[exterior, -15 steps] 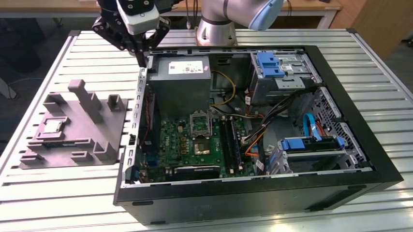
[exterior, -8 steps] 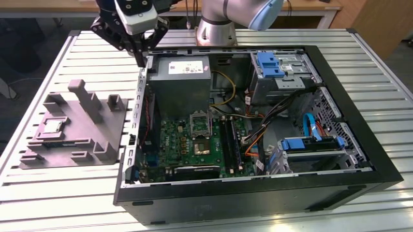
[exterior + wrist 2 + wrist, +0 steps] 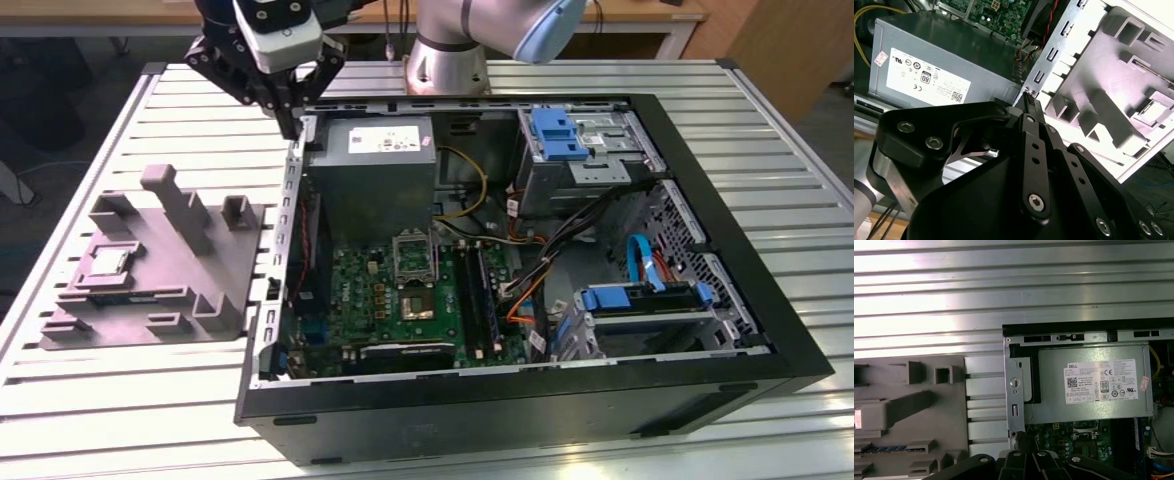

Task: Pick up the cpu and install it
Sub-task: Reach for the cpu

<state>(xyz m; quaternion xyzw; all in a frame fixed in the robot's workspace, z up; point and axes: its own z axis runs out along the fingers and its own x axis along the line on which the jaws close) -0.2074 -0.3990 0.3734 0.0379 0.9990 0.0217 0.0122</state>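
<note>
Gripper (image 3: 291,130) is held closed and empty over the far corner of the case (image 3: 787,340); joined fingertips (image 3: 1029,107) are shown in the second wrist view. The cpu (image 3: 107,262) is seated in the grey fixture (image 3: 214,290) by the bench (image 3: 134,420) edge, exterior view's left. Farther in, the socket (image 3: 414,258) is caught by the exterior view.

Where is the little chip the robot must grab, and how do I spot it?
Find the big open computer case; beside it, on the exterior view's left, a grey plastic tray lies on the table. The chip sits flat in the tray's left part. It is the only small shiny silver square among dull grey posts.
</note>
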